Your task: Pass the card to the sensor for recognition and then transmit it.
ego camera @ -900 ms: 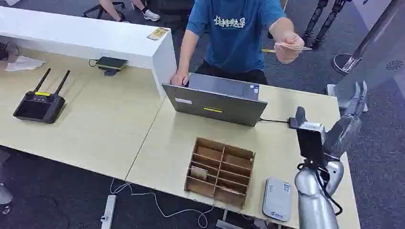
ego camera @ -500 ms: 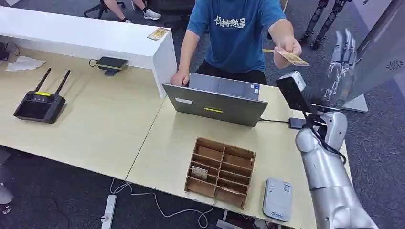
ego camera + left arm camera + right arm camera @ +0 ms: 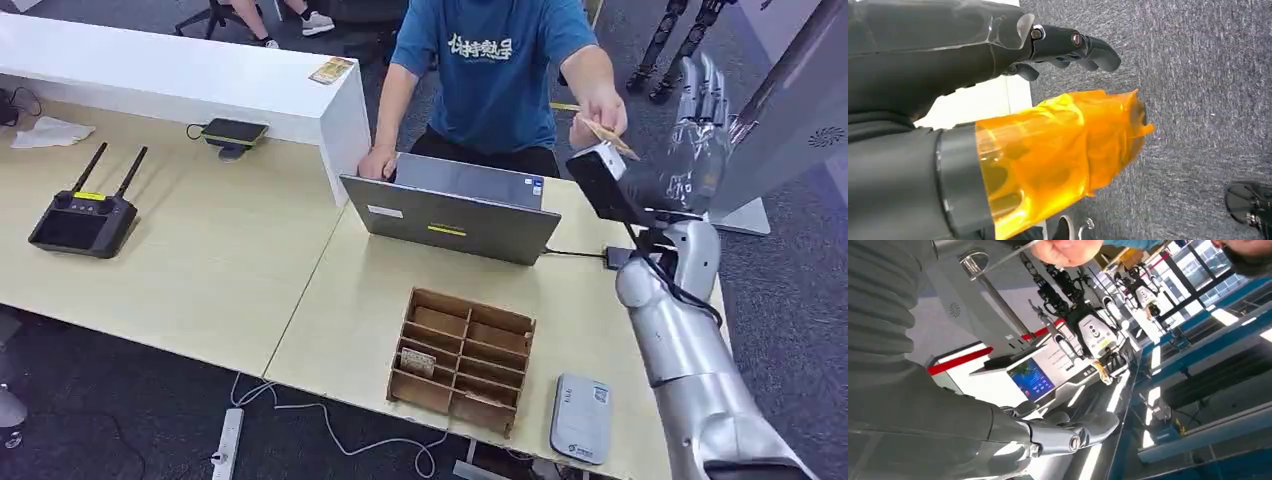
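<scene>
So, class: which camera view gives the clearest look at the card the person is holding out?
The head view: the card shows tan and slanted, pinched in the person's hand beside the raised right hand. The right wrist view catches the card edge-on as a thin line. The left wrist view looks at carpet.

Card (image 3: 608,137): tan, just beside the grey right hand (image 3: 695,150). Person's shirt (image 3: 490,70): blue, white lettering. Laptop (image 3: 450,215): grey, yellow label. Left hand (image 3: 1068,47): black, thumb wrapped orange. Floor (image 3: 1198,100): speckled grey.
</scene>
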Robot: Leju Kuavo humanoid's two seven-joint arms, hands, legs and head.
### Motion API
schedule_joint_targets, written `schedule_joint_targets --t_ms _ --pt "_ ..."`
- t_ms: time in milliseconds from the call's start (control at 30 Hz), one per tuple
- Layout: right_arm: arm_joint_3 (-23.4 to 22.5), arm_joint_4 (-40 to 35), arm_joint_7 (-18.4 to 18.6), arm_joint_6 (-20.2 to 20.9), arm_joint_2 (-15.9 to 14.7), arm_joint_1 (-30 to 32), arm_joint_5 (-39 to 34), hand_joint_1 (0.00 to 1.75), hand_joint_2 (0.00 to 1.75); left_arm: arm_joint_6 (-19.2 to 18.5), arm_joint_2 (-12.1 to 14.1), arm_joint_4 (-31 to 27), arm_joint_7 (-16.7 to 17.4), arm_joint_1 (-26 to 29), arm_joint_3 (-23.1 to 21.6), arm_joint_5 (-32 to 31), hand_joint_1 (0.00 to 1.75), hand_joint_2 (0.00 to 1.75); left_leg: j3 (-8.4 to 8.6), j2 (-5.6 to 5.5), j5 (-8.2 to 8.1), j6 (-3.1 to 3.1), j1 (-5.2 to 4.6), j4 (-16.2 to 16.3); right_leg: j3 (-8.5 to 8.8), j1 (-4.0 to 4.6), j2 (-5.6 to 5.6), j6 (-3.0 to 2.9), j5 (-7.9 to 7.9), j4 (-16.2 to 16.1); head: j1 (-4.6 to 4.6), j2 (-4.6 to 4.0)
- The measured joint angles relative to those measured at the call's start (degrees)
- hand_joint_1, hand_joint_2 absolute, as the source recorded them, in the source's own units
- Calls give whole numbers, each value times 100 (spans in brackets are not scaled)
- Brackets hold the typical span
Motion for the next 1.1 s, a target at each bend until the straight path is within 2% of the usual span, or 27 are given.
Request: schedule_joint_targets --t_ms 167,200,233,367,400,1100 --pt "0 4 -35 0 -2 55 15 0 175 9 0 20 2 0 0 0 0 0 0 0 0 0 0 0 0 0 0 0 0 0 0 0" --pt "0 4 -41 0 -4 67 22 99 175 17 0 20 2 0 0 0 0 0 0 0 0 0 0 0 0 0 0 0 0 0 0 0" --pt "0 4 -50 0 -4 75 22 159 175 20 0 20 2 0 0 0 0 0 0 0 0 0 0 0 0 0 0 0 0 0 0 0" --pt "0 4 -83 0 -4 107 22 159 175 33 -2 22 7 -1 0 0 0 0 0 0 0 0 0 0 -1 0 0 0 0 0 0 0" --pt "0 4 -87 0 -2 111 22 175 175 33 -2 22 13 -2 0 0 0 0 -1 0 0 0 0 0 -1 0 0 0 0 0 0 0" --pt "0 -111 -205 0 -2 210 -83 175 175 33 -7 26 55 -4 0 0 0 0 -1 0 0 0 0 0 0 0 0 0 0 0 0 0"
